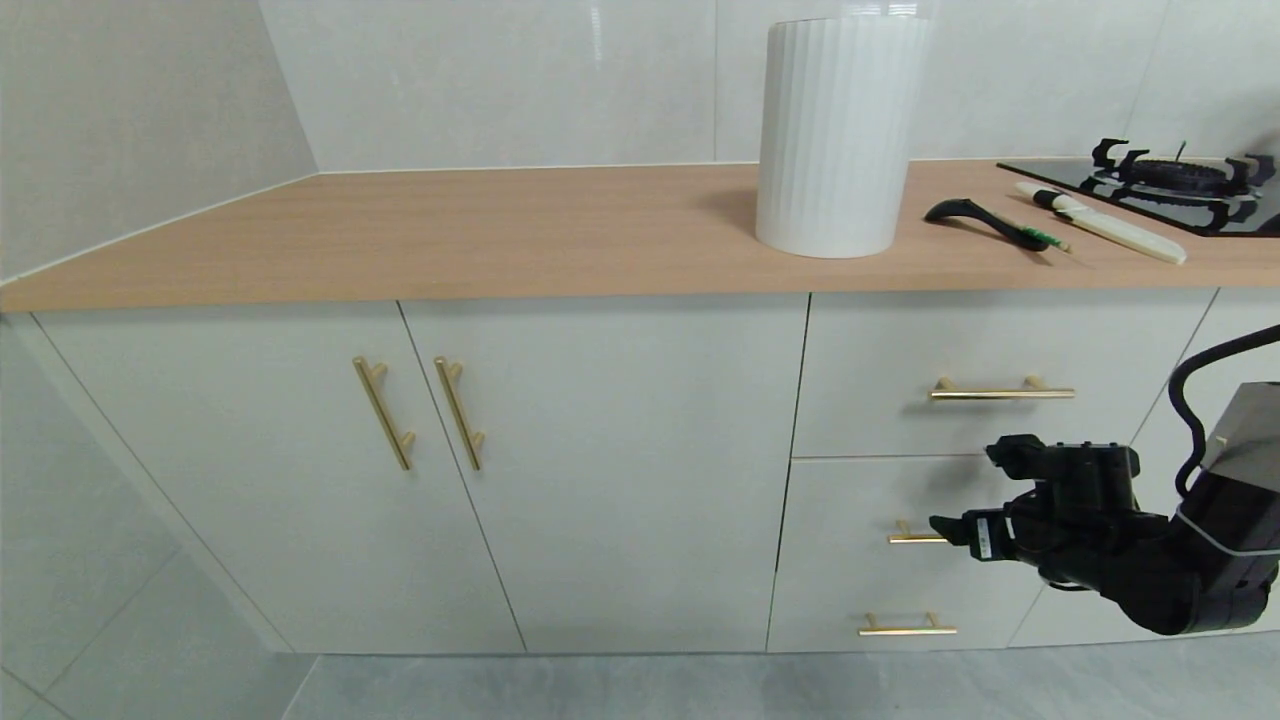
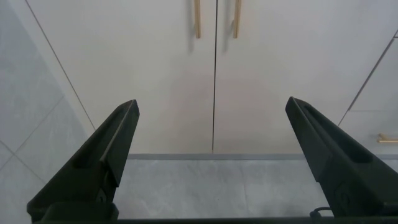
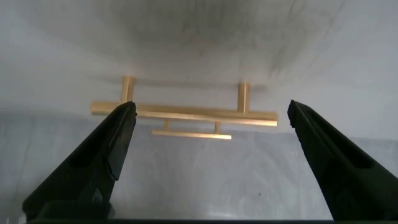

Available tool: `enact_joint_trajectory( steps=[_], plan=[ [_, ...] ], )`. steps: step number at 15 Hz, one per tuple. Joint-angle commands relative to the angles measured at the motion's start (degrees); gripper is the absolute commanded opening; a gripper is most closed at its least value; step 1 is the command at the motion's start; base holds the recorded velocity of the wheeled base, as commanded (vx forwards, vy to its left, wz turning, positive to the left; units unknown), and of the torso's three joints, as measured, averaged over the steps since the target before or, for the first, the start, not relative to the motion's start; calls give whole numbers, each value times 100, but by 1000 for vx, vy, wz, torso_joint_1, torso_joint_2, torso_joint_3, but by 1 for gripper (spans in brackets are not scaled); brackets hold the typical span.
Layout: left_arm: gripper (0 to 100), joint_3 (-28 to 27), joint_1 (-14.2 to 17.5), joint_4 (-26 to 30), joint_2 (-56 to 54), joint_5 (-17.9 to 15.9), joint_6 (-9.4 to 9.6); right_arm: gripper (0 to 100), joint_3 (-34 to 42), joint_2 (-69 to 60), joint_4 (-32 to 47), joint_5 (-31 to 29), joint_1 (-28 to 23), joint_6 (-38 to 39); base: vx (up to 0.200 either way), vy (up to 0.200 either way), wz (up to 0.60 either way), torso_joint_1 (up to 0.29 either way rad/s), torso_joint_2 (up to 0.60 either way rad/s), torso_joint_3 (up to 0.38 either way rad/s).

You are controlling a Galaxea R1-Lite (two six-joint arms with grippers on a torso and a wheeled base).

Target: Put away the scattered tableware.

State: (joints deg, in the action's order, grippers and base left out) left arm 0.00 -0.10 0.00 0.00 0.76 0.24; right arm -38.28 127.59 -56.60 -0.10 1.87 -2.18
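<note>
On the wooden counter [image 1: 500,230] lie a black spoon with a green-tipped handle [image 1: 985,222] and a cream-handled knife [image 1: 1105,225], both to the right of a tall white ribbed container [image 1: 840,130]. My right gripper [image 1: 978,492] is open, low in front of the drawer stack at the level of the middle drawer's gold handle [image 1: 915,538]. In the right wrist view that handle [image 3: 186,113] lies crosswise just ahead of the open right gripper [image 3: 210,111], not touched. My left gripper [image 2: 211,106] is open and holds nothing, facing the double cabinet doors [image 2: 214,74].
A black gas hob [image 1: 1170,180] occupies the counter's far right. The drawer stack has a top handle [image 1: 1002,392] and a bottom handle [image 1: 907,629]; all drawers are closed. Two gold door handles [image 1: 420,412] mark the closed double doors. Grey tiled floor [image 1: 600,690] lies below.
</note>
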Motion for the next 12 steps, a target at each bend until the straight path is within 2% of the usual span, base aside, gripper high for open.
enact_joint_trajectory(
  steps=[1, 12],
  plan=[
    [100, 0, 1, 0, 9, 4, 2, 100, -39, 249, -273, -8, -2, -2, 0, 0, 0, 0, 0, 0],
    [100, 0, 1, 0, 9, 4, 2, 100, -391, 926, -677, -8, -2, -37, 0, 0, 0, 0, 0, 0]
  ],
)
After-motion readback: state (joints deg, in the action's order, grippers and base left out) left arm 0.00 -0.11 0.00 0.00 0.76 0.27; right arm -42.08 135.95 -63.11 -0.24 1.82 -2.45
